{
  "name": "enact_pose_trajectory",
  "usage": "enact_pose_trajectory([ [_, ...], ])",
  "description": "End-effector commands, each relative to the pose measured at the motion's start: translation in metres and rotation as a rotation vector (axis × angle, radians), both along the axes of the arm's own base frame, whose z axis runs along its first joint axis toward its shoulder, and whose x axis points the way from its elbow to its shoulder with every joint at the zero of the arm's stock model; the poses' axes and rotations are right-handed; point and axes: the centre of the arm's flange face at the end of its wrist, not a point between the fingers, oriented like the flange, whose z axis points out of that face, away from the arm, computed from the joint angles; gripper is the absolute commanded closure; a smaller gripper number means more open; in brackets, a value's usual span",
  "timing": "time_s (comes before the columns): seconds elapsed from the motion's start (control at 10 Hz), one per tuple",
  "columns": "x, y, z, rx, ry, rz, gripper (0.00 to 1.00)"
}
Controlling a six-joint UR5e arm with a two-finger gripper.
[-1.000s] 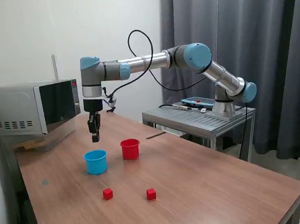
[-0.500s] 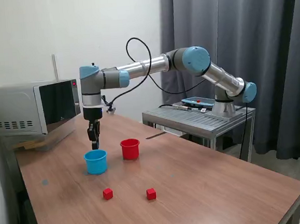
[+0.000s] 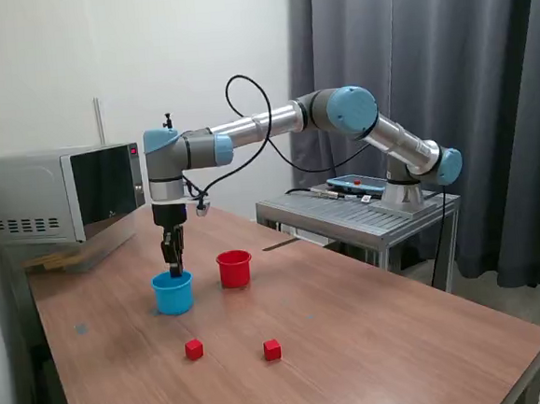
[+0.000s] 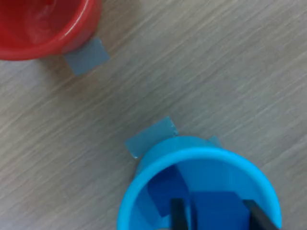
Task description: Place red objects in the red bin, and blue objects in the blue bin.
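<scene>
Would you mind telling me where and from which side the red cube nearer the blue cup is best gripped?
Grip that red cube across two opposite flat side faces, coming straight down from above. It sits flat on the table with open space all round, apart from the other red cube, so the fingers should fit either side. The hand is now at the blue cup.
</scene>
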Motion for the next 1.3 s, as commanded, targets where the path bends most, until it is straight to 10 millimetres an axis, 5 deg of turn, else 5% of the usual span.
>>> enact_pose_trajectory([
  [0.0, 0.000, 0.000, -0.001, -0.002, 0.000, 0.000, 0.00],
  [0.6, -0.001, -0.001, 0.001, -0.001, 0.002, 0.002, 0.00],
  [1.2, -0.008, -0.014, 0.041, 0.015, 0.061, 0.018, 0.00],
])
